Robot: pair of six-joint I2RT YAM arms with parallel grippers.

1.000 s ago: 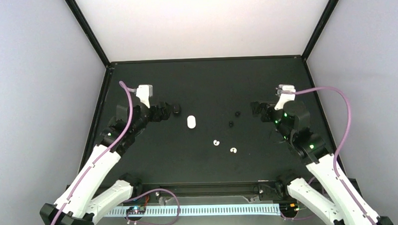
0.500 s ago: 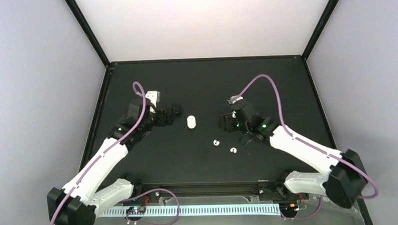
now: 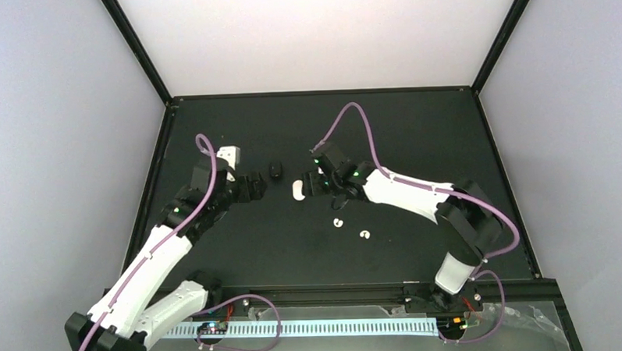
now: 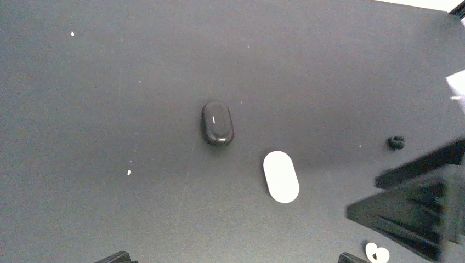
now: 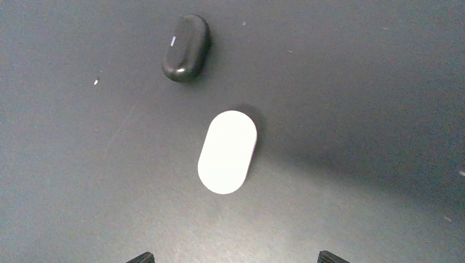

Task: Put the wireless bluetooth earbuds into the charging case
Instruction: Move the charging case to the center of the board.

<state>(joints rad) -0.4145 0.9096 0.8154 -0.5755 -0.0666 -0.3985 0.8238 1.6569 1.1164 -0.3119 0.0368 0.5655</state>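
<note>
We hold our right gripper (image 5: 236, 256), jaws wide and empty, nearest the white charging case (image 5: 227, 152): it lies at twelve o'clock, long axis running one to seven o'clock.

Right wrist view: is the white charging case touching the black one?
No, the white charging case lies apart from the black charging case, with a plain gap between them.

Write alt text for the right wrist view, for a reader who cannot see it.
A white oval charging case lies flat on a dark table, just ahead of the right gripper, whose fingertips stand wide apart at the bottom edge, holding nothing. A black oval case lies apart from it, toward the upper left.
</note>
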